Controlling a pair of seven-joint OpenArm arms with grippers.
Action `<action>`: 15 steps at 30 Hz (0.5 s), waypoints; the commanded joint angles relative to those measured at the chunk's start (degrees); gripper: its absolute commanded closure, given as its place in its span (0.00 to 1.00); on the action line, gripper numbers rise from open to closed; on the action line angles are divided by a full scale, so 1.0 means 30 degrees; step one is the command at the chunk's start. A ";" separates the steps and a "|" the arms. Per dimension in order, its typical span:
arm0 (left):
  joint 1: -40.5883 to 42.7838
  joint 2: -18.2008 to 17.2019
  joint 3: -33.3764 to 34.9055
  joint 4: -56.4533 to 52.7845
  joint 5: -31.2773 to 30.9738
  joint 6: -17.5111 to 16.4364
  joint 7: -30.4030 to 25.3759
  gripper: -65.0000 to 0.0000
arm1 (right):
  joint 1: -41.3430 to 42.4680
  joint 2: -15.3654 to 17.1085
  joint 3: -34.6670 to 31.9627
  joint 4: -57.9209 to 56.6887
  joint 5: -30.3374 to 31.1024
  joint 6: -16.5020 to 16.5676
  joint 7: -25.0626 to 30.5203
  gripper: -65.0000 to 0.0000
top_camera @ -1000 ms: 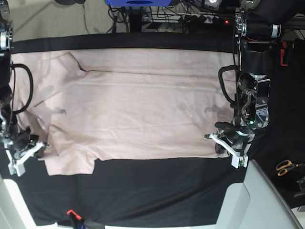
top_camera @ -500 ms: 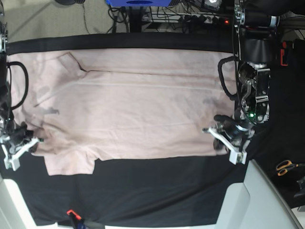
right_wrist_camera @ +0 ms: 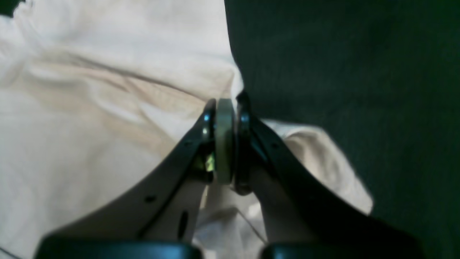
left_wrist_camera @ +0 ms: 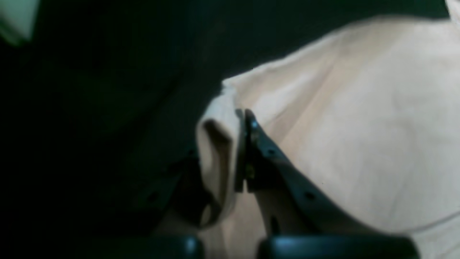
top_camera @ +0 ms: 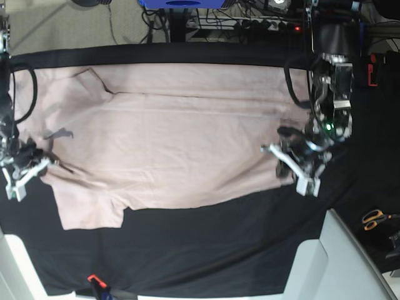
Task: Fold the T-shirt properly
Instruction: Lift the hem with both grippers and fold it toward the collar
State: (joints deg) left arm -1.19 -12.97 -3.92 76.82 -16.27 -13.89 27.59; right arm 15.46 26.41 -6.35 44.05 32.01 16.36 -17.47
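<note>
The pale pink T-shirt (top_camera: 181,144) lies spread across the black cloth (top_camera: 206,250), one sleeve at the lower left. At the shirt's right end, my left gripper (top_camera: 286,165) is shut on the fabric. The left wrist view shows the left gripper (left_wrist_camera: 241,151) pinching a bunched fold of T-shirt (left_wrist_camera: 359,126). At the shirt's left end, my right gripper (top_camera: 32,170) is shut on the edge there. In the right wrist view, the right gripper (right_wrist_camera: 224,144) clamps a thin layer of T-shirt (right_wrist_camera: 90,126) at its border with the dark cloth.
Orange-handled scissors (top_camera: 375,219) lie at the far right. A pale grey surface (top_camera: 350,262) fills the lower right corner. A small red clip (top_camera: 94,279) sits at the cloth's near edge. Cables and a blue object (top_camera: 181,3) line the back.
Both grippers have moved toward the back of the table, pulling the shirt's near corners with them. The near hem now curves upward at both ends.
</note>
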 commanded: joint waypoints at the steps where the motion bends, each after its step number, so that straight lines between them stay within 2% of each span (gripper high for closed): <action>1: -0.0204 -0.0203 -0.0055 0.0373 -0.0100 -0.0073 -0.0422 1.00 | 0.0223 0.0382 0.0197 0.0334 0.0187 -0.0017 0.0360 0.99; 9: 0.0939 -0.1053 -0.0055 0.0343 -0.0100 -0.0073 -0.0422 1.00 | -0.1008 0.0411 0.0402 0.1565 0.0334 -0.0017 -0.0256 0.99; 15: 0.0939 -0.1639 -0.0055 0.0343 -0.0100 -0.0073 -0.0422 1.00 | -0.1243 0.0382 0.2512 0.1653 0.0187 -0.0017 -0.0783 0.99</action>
State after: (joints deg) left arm 2.24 -17.12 -3.77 76.77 -16.29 -14.11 27.66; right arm 10.57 26.50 0.82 48.03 32.47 16.25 -20.82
